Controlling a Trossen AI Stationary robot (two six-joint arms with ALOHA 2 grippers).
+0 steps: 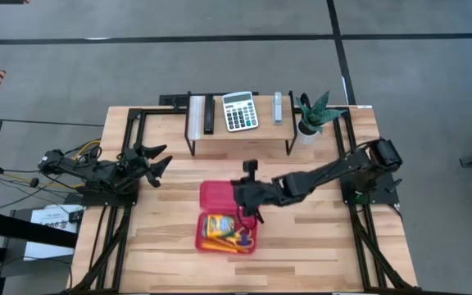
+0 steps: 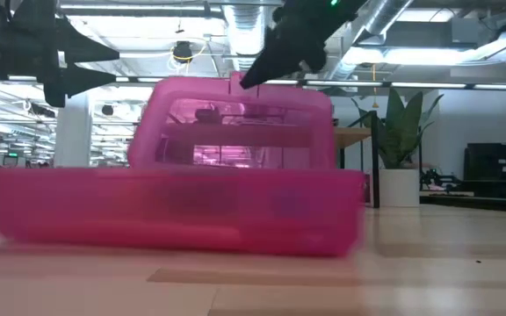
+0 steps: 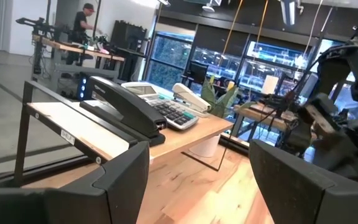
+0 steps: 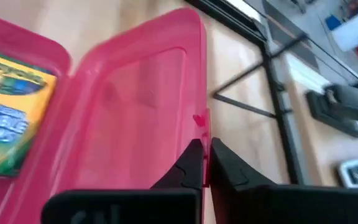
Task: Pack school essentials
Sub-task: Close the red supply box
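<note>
From the high view the red case (image 1: 226,215) lies at table centre with the crayon box (image 1: 218,224) inside, its lid toward 12 o'clock – in the right wrist view the right gripper (image 4: 205,163) pinches the thin, probably light, slippery lid edge (image 4: 199,74), while the left gripper (image 1: 156,158) waits open at 9 o'clock.

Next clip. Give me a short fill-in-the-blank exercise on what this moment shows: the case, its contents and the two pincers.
1. The right pincer is shut on the edge of the red case's ____.
2. Inside the red case lies a yellow-green box of ____.
3. The left pincer hangs ____ near the table's left edge, holding nothing.
4. The grey calculator sits on the raised ____ behind the case.

Missing words: lid; crayons; open; shelf
</note>
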